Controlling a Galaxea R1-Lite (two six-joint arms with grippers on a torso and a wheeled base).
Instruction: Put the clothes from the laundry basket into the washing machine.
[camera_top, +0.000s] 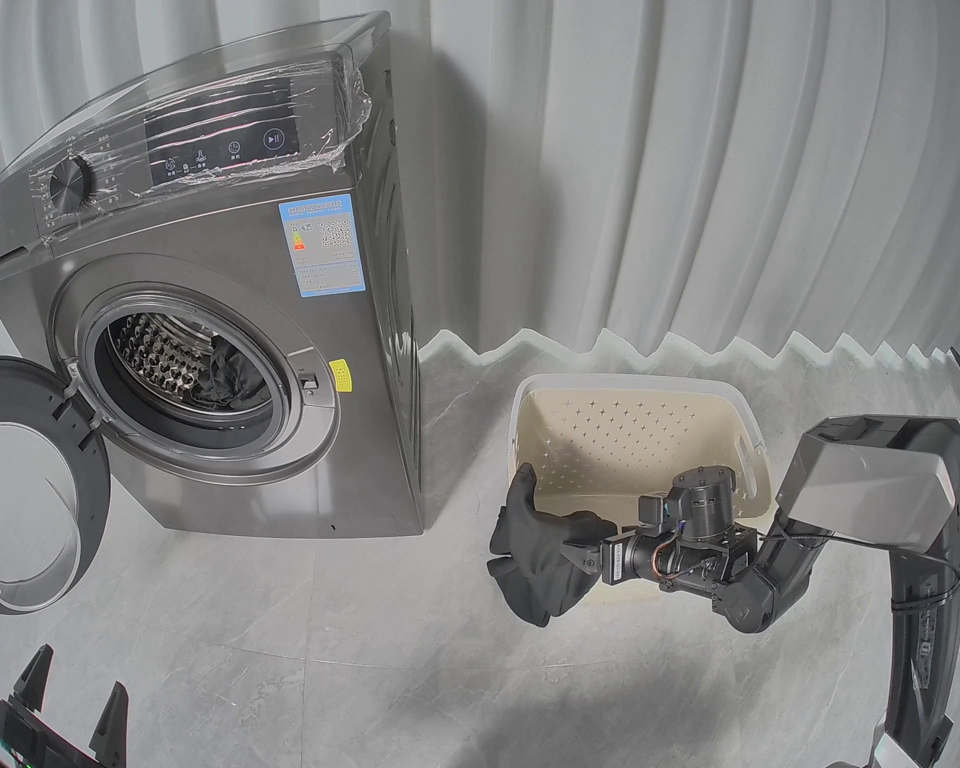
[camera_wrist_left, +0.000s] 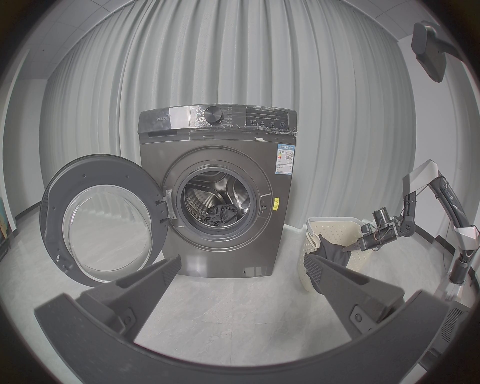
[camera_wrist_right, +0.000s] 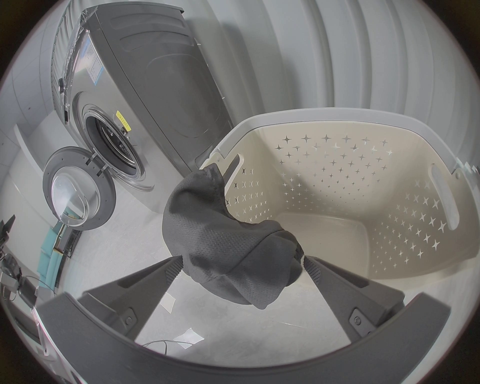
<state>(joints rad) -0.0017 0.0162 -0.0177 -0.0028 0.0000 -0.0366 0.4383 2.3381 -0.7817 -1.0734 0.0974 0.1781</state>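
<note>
At the corner of the laundry basket (camera_top: 620, 381) nearest the machine, the right end effector (camera_top: 585, 548) is open around a dark garment (camera_top: 535, 560) that drapes outward over the rim. The basket's interior appears bare, though its near wall hides part of the bottom. The washing machine (camera_top: 360, 440) stands with its door (camera_top: 40, 500) swung wide, and a second dark garment (camera_top: 235, 380) lies in the drum. The left end effector (camera_wrist_left: 241, 261), fingers spread and holding nothing, sits low over the floor, well apart. Judged progress: late, with the piece at the basket probably the last to transfer.
</note>
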